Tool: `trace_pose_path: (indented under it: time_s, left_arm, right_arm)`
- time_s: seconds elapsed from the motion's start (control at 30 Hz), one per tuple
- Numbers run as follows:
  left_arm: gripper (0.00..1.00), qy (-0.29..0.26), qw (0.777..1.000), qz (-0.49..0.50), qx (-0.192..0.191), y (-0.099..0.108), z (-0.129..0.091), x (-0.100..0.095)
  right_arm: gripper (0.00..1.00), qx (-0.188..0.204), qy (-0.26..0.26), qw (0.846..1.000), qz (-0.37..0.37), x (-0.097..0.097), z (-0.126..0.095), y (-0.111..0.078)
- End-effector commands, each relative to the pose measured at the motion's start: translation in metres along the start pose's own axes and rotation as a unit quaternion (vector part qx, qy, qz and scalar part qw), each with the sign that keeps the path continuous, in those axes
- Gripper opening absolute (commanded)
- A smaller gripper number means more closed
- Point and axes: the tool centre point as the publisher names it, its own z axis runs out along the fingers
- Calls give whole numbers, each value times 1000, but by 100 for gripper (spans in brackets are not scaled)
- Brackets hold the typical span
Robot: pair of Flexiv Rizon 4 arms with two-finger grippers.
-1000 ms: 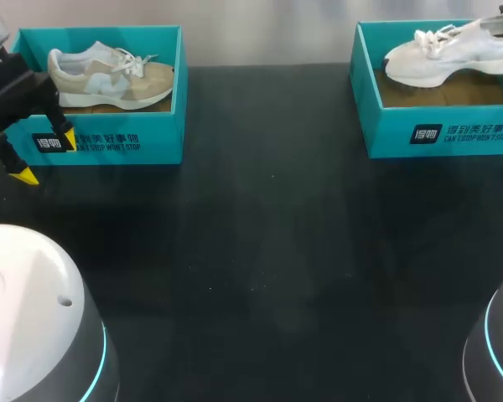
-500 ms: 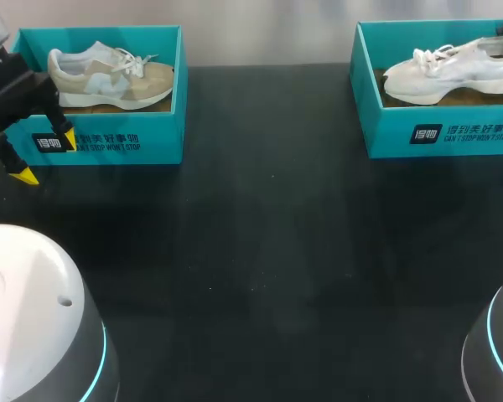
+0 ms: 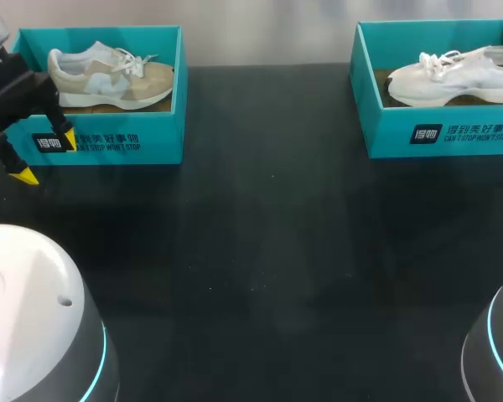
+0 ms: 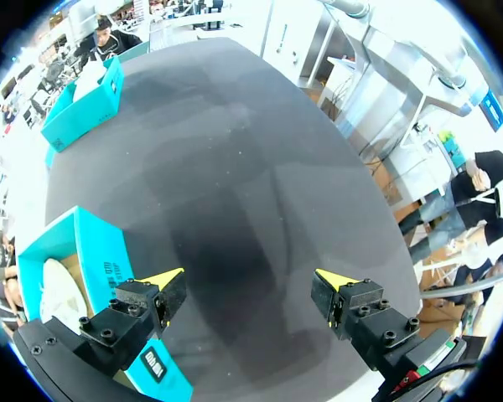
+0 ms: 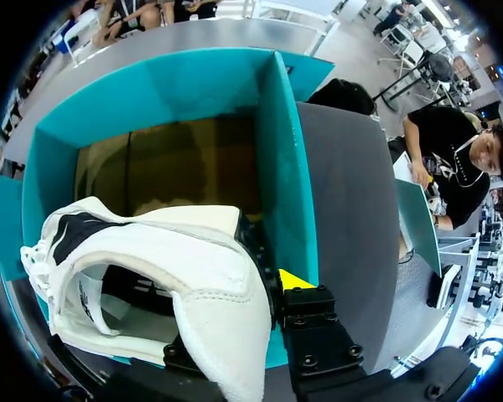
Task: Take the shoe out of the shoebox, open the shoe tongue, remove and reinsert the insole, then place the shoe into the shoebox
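1. White shoe [image 3: 453, 71] lies inside the teal shoebox [image 3: 440, 134] at the upper right of the head frame. Its toe points toward the middle of the frame and its heel toward the right edge.
2. The right hand [image 5: 239, 314] pinches the heel end of the white shoe. In its wrist view the heel fills the gap between the fingers. One yellow fingertip [image 5: 295, 280] sits between the heel and the shoebox's side, and the other finger reaches into the shoe's opening.
3. The left hand [image 3: 46, 157] hangs at the upper left of the head frame, fingers spread with nothing between them, just in front of the front left corner of a second teal box [image 3: 109, 142].
4. A beige shoe [image 3: 109, 75] lies in that second teal box.
5. Both boxes stand on the dark bench [image 3: 260, 251], well apart.
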Motion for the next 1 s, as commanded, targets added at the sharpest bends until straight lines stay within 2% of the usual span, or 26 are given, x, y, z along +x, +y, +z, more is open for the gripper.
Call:
trace_pose_path:
  time_s: [0.03, 0.13, 0.37, 0.7, 1.0]
  left_arm:
    - [100, 0, 1000, 0, -2, 0, 0, 1]
    - [100, 0, 1000, 0, -2, 0, 0, 1]
    - [100, 0, 1000, 0, -2, 0, 0, 1]
    - [100, 0, 1000, 0, -2, 0, 0, 1]
    - [100, 0, 1000, 0, -2, 0, 0, 1]
  right_arm:
    - [0, -1, 0, 1000, 0, 0, -2, -1]
    - [0, -1, 0, 1000, 0, 0, -2, -1]
    - [0, -7, 4, 1000, -10, 1, 13, -10]
    - [0, 3, 9, 1000, -7, -4, 25, -31]
    - [0, 1, 8, 999, -32, 20, 37, -40]
